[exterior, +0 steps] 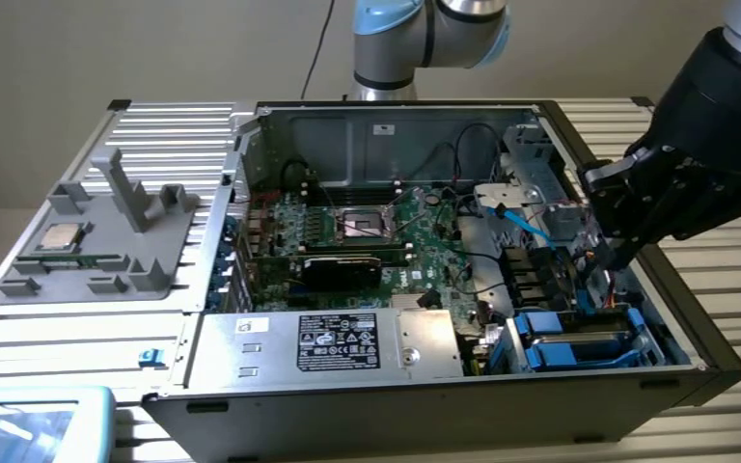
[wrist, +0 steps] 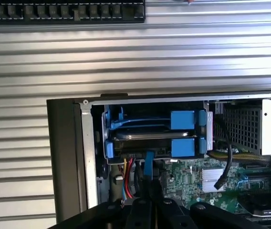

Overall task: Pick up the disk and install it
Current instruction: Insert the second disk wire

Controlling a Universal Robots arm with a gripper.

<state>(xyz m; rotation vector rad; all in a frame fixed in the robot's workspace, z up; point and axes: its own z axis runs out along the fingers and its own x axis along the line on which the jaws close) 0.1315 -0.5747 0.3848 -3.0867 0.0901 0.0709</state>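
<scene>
Your gripper (wrist: 148,193) is clenched with nothing between its fingers, tips hanging just above the blue connector (wrist: 148,168) and the red wires (wrist: 130,177) inside the computer case (exterior: 679,386). The disk (wrist: 150,136) sits in its blue bracket (wrist: 183,147) in the drive bay at the case's front corner. Keep clear of the cables, and I'd check the disk lies level in the bay
</scene>
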